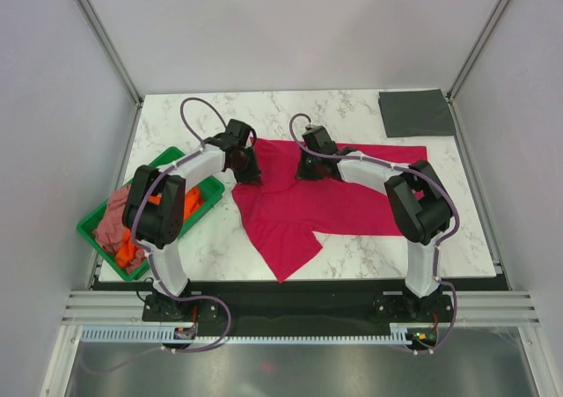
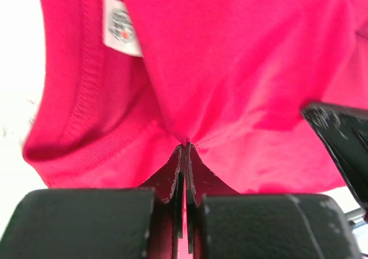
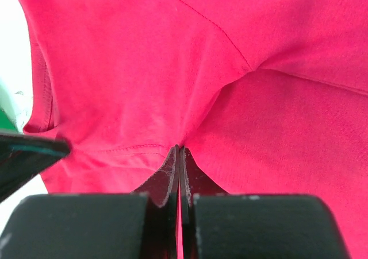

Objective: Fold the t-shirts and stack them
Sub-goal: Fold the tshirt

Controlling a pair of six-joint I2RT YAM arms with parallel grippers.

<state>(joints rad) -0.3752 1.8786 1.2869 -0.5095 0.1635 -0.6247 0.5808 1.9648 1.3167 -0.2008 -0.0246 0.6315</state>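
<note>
Pinching the crimson-red t-shirt well inside its 12 o'clock edge, both grippers are clamped tight on cloth: the left gripper just beside the collar and its label, the right gripper on a gathered fold toward 3 o'clock. Each bite looks thin, so I judge that an uneven pull could slip one corner free and skew the fold. The right forearm lies across the shirt and could drag it. A sleeve reaches toward 6 o'clock, near the edge of the table, and may slide off. Open marble lies at 12 and 5 o'clock; the green tray crowds 8 o'clock, and the dark grey t-shirt sits folded at 1 o'clock.
</note>
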